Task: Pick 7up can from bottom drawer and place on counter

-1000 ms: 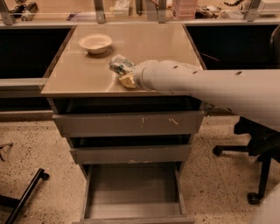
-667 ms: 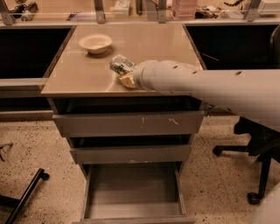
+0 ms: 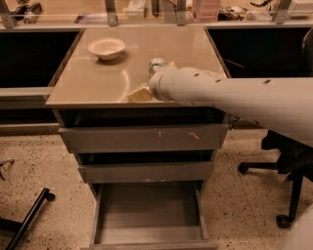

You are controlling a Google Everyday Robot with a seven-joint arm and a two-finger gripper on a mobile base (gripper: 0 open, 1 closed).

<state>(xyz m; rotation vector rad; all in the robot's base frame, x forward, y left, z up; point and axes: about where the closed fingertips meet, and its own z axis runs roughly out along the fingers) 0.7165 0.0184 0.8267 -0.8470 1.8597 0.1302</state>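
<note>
The 7up can (image 3: pixel 156 65) stands upright on the beige counter (image 3: pixel 98 78), near its front middle, with its lower part hidden behind my white arm. My gripper (image 3: pixel 155 79) is around the can from the right. One yellowish finger (image 3: pixel 140 93) lies on the counter front-left of the can and apart from it, and the other (image 3: pixel 171 65) shows just right of the can. The fingers look spread open. The bottom drawer (image 3: pixel 149 215) is pulled out and its grey inside holds nothing.
A white bowl (image 3: pixel 106 48) sits at the counter's back left. A cluttered shelf with metal posts (image 3: pixel 112 10) runs behind. The top drawer (image 3: pixel 144 137) and middle drawer (image 3: pixel 146 171) stand slightly open. An office chair base (image 3: pixel 288 195) stands at the right and a black bar (image 3: pixel 29 215) lies on the floor at left.
The can was tilted at the gripper's left tip. It now stands upright farther right, and the fingers have spread apart from it.
</note>
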